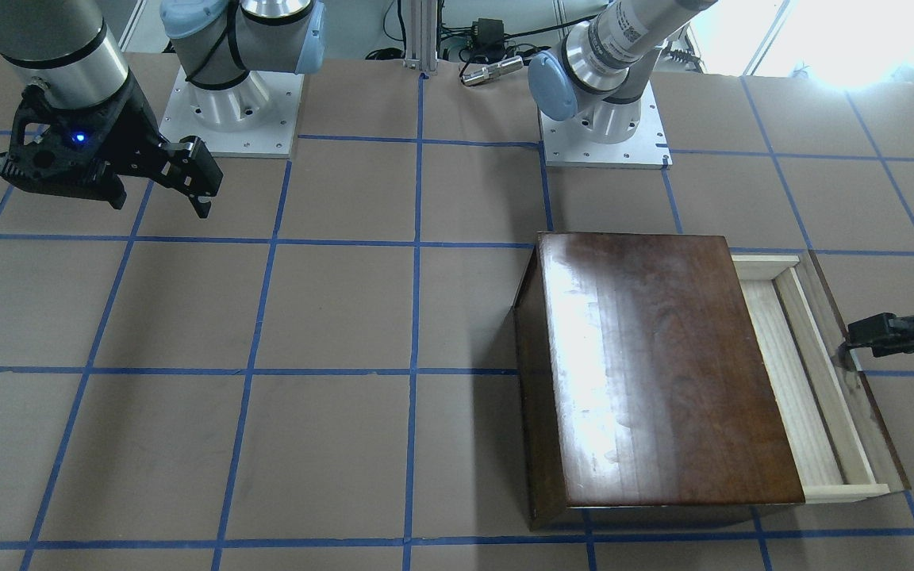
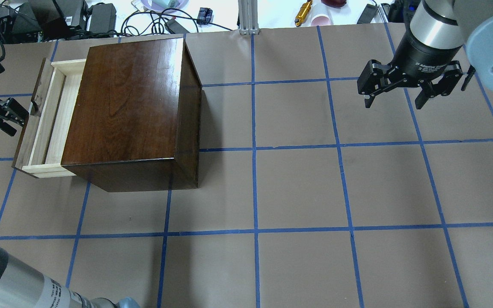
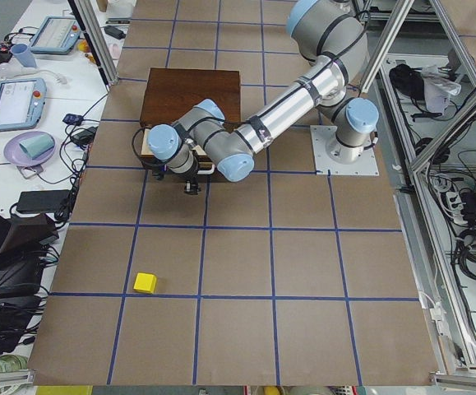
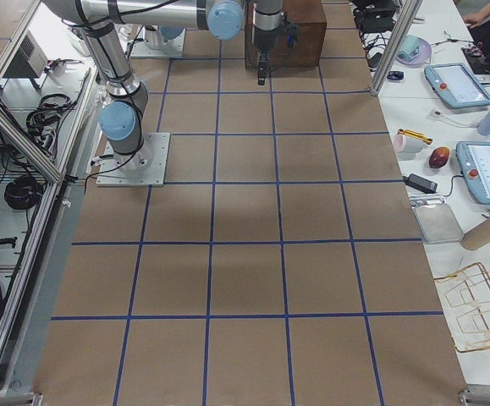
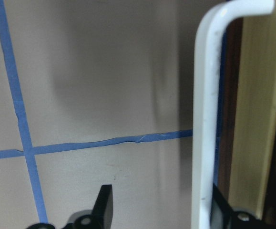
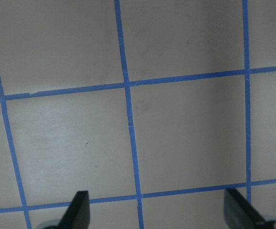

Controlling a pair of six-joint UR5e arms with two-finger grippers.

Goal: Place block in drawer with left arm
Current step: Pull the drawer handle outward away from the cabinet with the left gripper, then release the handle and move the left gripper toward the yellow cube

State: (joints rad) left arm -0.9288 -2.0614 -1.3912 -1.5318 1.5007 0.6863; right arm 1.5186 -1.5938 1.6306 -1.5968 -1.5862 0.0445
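Observation:
The yellow block (image 3: 145,282) shows only in the exterior left view, on the table well away from the box. The drawer (image 2: 56,124) is pulled partly out of the dark-brown box (image 2: 131,107), and its pale tray (image 1: 782,373) holds nothing that I can see. My left gripper (image 2: 11,114) is at the drawer's front panel. In the left wrist view it (image 5: 161,210) is open, with the white drawer handle (image 5: 204,119) between the fingers, close to the right one. My right gripper (image 2: 394,104) is open and empty, hovering far from the box.
Blue tape lines grid the brown table (image 2: 298,188). Cables, chargers and small items lie beyond the far edge (image 2: 101,17). The arm bases (image 1: 604,131) stand at the robot's side of the table.

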